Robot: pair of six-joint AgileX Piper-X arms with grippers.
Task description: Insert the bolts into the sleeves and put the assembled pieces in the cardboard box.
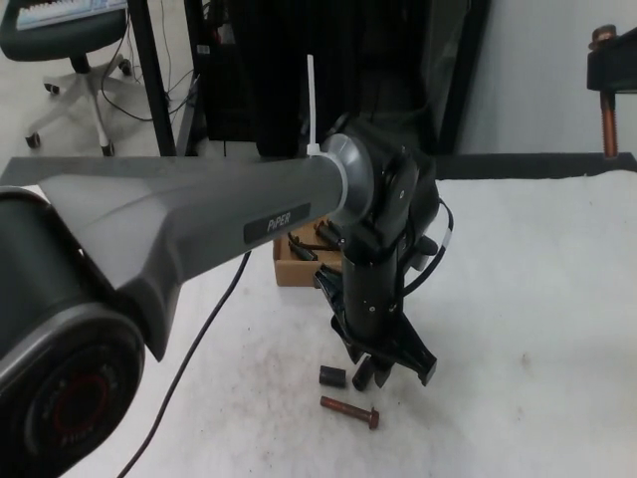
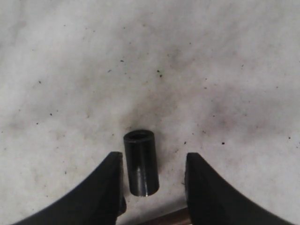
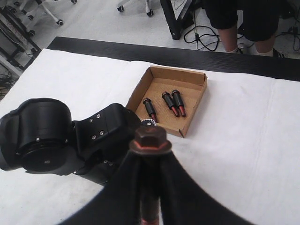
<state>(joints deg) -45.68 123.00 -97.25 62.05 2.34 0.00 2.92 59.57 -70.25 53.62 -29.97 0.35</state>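
- Left tool (image 2: 153, 159): pointing down at the white worktop (image 1: 537, 299), fingers set wide, one on each side of a black sleeve (image 2: 140, 164) and not gripping it.
- The sleeve lies on its side on the worktop, mid-scene.
- Loose bolt (image 1: 350, 410): lying flat on the worktop, just nearer than the sleeve.
- Right tool (image 3: 150, 157): raised above the worktop, closed on a rusty hex-head bolt (image 3: 150, 139), head outward.
- Cardboard box (image 3: 140, 89): open-topped, just beyond the left tool, holding three assembled pieces (image 3: 164, 105) side by side.
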